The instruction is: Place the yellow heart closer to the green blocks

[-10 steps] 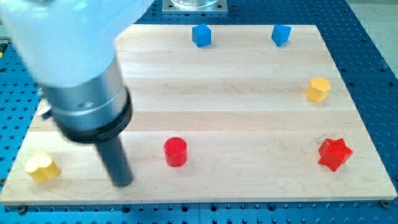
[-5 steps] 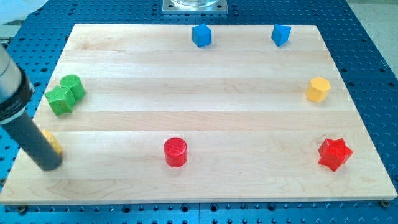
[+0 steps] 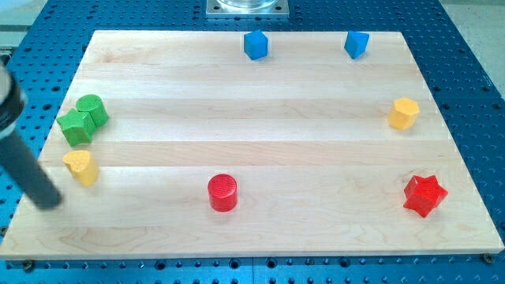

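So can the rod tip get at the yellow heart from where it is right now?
Probably yes. My tip sits just to the view's lower left of the yellow heart, with bare board between them. The green blocks lie beyond the heart toward the view's top, so nothing blocks the way.

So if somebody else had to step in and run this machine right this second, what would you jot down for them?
My tip: at the view's left edge of the wooden board, below and to the left of the yellow heart block, with a small gap, not touching it.
Job's things: the yellow heart sits just below the two green blocks, a green cylinder and a green angular block, which touch each other. A narrow strip of board separates the heart from them.
Done: the heart lies near the green pair.
Left: perhaps one short push toward the view's top to close the gap. The other blocks are far off.
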